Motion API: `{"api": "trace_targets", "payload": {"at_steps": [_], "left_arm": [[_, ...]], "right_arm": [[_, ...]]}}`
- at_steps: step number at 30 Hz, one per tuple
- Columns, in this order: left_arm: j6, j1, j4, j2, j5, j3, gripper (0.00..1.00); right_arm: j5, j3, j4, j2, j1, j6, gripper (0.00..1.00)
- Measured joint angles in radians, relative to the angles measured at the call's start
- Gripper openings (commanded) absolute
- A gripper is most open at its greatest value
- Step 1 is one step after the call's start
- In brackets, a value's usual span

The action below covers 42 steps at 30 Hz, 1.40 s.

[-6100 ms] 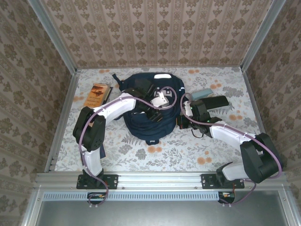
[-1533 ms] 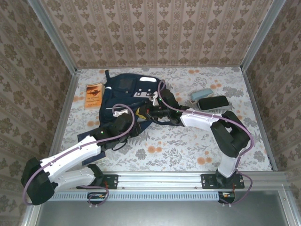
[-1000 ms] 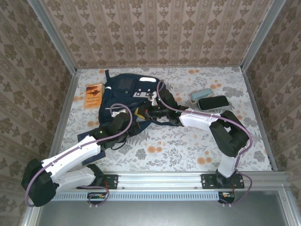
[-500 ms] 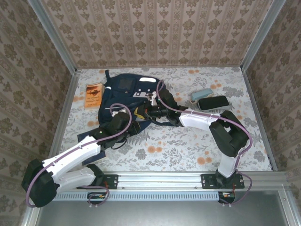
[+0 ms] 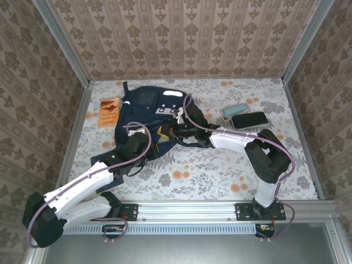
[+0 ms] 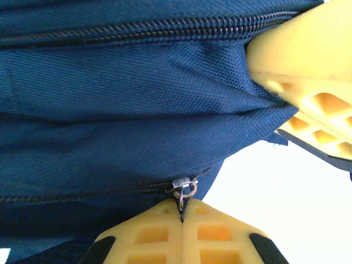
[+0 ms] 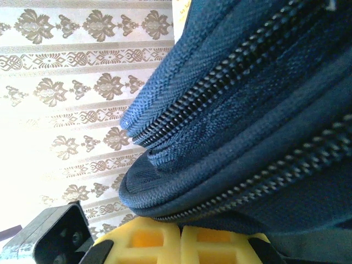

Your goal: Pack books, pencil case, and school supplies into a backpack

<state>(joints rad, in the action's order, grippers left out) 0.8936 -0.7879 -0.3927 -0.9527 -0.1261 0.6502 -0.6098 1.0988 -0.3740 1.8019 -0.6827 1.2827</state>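
left tool pinches zipper pull | right tool pinches backpack edge

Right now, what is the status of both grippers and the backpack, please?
Left gripper shut on zipper pull. Right gripper shut on backpack fabric. Orange-brown book outside, on table. No obstacle seen at zipper.

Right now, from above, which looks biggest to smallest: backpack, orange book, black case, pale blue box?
1. backpack
2. orange book and black case: too alike to rank
3. pale blue box, partly hidden by the case
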Motion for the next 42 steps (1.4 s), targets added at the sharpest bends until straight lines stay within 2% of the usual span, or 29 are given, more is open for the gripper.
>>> {"api": "trace_targets", "payload": {"at_steps": [8,16,22,23,24,27,29,36,42], "left_arm": [[-0.071,0.036,-0.108,0.030,-0.013,0.012,0.00],[-0.152,0.123,-0.184,0.023,-0.043,0.068,0.00],[-0.212,0.178,-0.197,0.001,-0.003,0.069,0.00],[-0.220,0.182,-0.192,-0.004,0.018,0.069,0.04],[-0.230,0.184,-0.186,-0.008,0.043,0.069,0.14],[-0.246,0.169,-0.152,-0.012,0.121,0.069,0.40],[-0.238,0.139,-0.127,-0.013,0.150,0.068,0.47],[-0.177,-0.007,-0.032,-0.101,0.169,0.040,0.50],[-0.131,-0.040,0.040,-0.204,0.171,0.025,0.44]], "right_arm": [[0.012,-0.071,0.065,-0.040,0.030,-0.065,0.00],[0.061,-0.158,0.197,-0.144,0.112,-0.156,0.00],[0.097,-0.160,0.280,-0.175,0.139,-0.209,0.00],[0.099,-0.160,0.285,-0.176,0.139,-0.213,0.00],[0.100,-0.160,0.289,-0.176,0.139,-0.215,0.00],[0.101,-0.160,0.296,-0.176,0.139,-0.215,0.00],[0.101,-0.160,0.296,-0.176,0.139,-0.215,0.00],[0.101,-0.160,0.296,-0.176,0.139,-0.214,0.00],[0.101,-0.160,0.296,-0.176,0.139,-0.214,0.00]]}}
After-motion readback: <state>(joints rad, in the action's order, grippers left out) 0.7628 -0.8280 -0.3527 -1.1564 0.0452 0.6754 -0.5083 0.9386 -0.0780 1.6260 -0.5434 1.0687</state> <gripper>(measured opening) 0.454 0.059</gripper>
